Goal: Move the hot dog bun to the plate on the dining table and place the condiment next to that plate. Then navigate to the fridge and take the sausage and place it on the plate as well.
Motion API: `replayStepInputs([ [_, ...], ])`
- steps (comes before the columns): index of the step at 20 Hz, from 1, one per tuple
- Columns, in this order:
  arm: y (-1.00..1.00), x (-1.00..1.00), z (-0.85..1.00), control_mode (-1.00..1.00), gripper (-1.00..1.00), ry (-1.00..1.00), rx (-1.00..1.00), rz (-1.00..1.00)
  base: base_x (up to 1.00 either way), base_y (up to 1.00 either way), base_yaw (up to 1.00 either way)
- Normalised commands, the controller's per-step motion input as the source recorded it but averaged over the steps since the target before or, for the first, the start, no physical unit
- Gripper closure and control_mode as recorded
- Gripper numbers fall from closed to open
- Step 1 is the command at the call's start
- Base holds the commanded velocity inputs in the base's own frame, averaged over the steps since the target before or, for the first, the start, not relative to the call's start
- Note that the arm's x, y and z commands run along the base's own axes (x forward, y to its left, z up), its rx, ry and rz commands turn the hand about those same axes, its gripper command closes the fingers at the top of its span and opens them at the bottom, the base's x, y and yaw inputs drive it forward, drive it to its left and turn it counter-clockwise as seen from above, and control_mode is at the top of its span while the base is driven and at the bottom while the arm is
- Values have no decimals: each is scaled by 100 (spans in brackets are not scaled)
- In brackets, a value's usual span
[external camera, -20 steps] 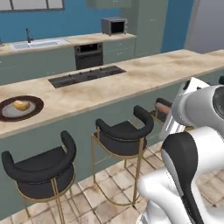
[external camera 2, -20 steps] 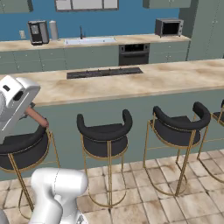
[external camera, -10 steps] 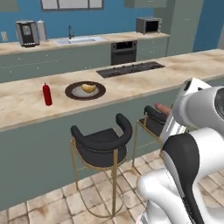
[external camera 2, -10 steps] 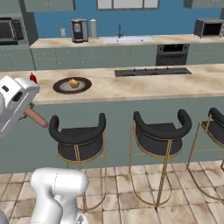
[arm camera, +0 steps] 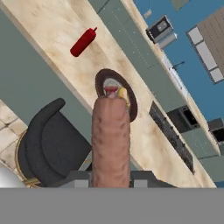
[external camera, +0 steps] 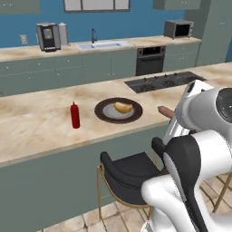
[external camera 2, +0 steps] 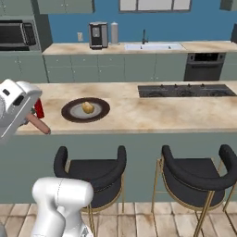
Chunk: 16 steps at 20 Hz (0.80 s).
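Observation:
My gripper [arm camera: 110, 176] is shut on the sausage [arm camera: 111, 140], a reddish-brown stick that juts forward from the jaws. It hangs in front of the dining table [external camera: 36, 129], over a stool, short of the counter edge. The sausage [external camera 2: 39, 124] points toward the dark brown plate [external camera 2: 69, 111]. On that plate [external camera: 103, 113] lies the yellow-tan hot dog bun [external camera: 123, 107]. The red condiment bottle [external camera: 75, 115] stands upright just left of the plate, apart from it. In the hand view the condiment [arm camera: 83, 41], the plate [arm camera: 99, 83] and the hot dog bun [arm camera: 123, 94] lie ahead of the sausage tip.
Black stools with gold legs [external camera 2: 92, 173] [external camera 2: 196, 178] stand along the table's near side. A black cooktop [external camera 2: 185, 90] is set into the table to the right of the plate. Against the back wall are a coffee machine [external camera: 47, 36], a sink [external camera: 102, 44], an oven [external camera: 149, 59] and a microwave [external camera: 177, 29].
The base has driven, so the whole scene has shifted: plate, bun and bottle now sit near the middle and closer. The sausage has stayed gripped throughout.

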Motion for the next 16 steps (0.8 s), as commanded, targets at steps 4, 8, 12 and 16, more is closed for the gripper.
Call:
replayStepInputs([
  [4, 0, 0, 0, 100, 100, 0, 0, 0, 100, 0, 31],
  [8, 1, 75, 0, -100, 100, 17, 0, 18, 25, 0, 8],
  [12, 29, 100, 0, -100, 100, 40, 0, 2, 0, 0, 0],
  [16, 42, 100, -6, -100, 100, 45, -11, 0, 0, 0, 0],
])
